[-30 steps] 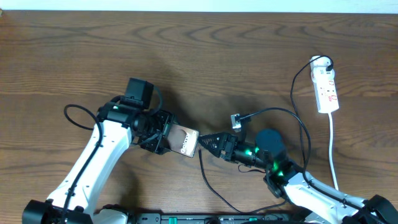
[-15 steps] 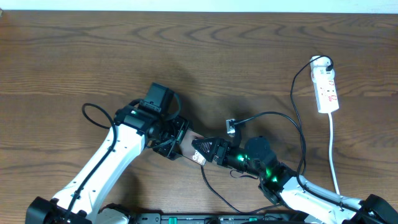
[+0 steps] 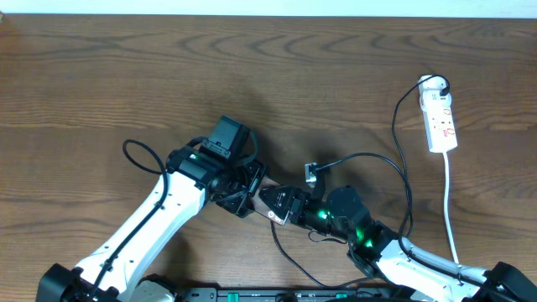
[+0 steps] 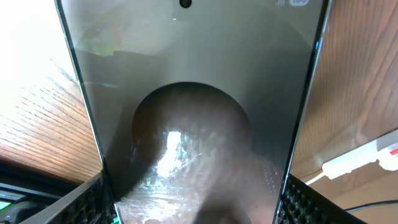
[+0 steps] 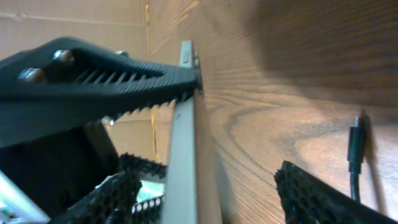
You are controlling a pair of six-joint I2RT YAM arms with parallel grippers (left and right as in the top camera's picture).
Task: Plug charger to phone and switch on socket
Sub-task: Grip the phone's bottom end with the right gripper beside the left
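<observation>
Left tool [image 3: 243,193]: near-centre of the worktop [image 3: 126,67], pointing right. It is pinching the phone [image 4: 193,74]. In the left wrist view the ribbed pads [image 4: 92,200] press on both long edges, and the glass face fills the frame.

Phone: held up off the wood, between the two tools. From overhead it is almost wholly hidden under them.

Right tool [image 3: 273,204]: just right of the left tool, nose to nose with it and pointing left. The jaws are spread. In the right wrist view the phone is seen edge-on between the pads [image 5: 311,193], with bare wood showing on the right side. Can't tell whether the left pad touches it.

Charger [image 3: 312,173]: the plug tip lies loose on the worktop just on the near side of the right tool's jaws, in neither tool. The black cable arcs right, then up to the socket.

Socket [image 3: 442,122]: far right, flat on the wood and well apart from both tools. Its white cord [image 3: 449,201] trails toward the near edge.
</observation>
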